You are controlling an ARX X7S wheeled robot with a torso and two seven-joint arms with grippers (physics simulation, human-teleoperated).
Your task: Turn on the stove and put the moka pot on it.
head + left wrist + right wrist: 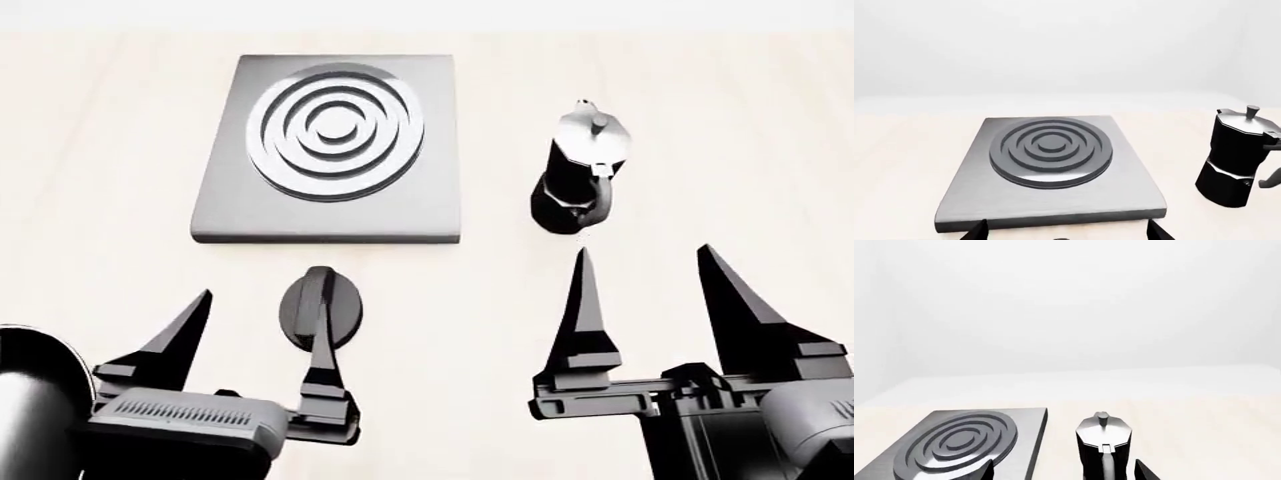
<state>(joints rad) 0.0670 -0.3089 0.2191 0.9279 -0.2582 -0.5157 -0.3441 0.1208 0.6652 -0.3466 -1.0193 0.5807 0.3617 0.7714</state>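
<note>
The stove (330, 150) is a flat grey slab with concentric burner rings, lying on the table left of centre. Its round black knob (320, 308) sits on the table in front of it. My left gripper (260, 325) is open just in front of the knob, and its right finger overlaps the knob in the head view. The black moka pot (578, 180) with a silver lid stands upright to the right of the stove. My right gripper (643, 255) is open, short of the pot. The left wrist view shows the stove (1051, 165) and the pot (1237, 160); the right wrist view shows the pot (1103, 445) ahead between the fingers.
Everything rests on a pale wooden table (721, 120) with a white wall behind it. The pot stands apart from the stove's right edge (461, 150), with a strip of bare table between them. Part of my left arm (34, 400) shows at the lower left.
</note>
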